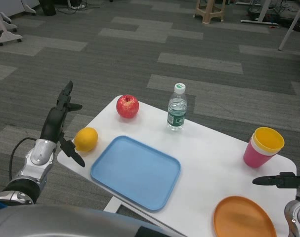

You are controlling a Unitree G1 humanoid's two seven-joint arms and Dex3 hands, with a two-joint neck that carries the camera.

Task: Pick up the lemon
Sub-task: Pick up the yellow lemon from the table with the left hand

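Observation:
A yellow lemon lies near the left edge of the white table, just left of the blue tray. My left hand hovers right beside the lemon on its left, fingers spread apart, thumb low by the table edge, with no grip on the fruit. My right hand shows at the far right edge over the table, fingers stretched out and holding nothing.
A red apple sits behind the lemon. A water bottle stands at the back middle. Stacked pink and yellow cups are at the right, an orange plate at the front right.

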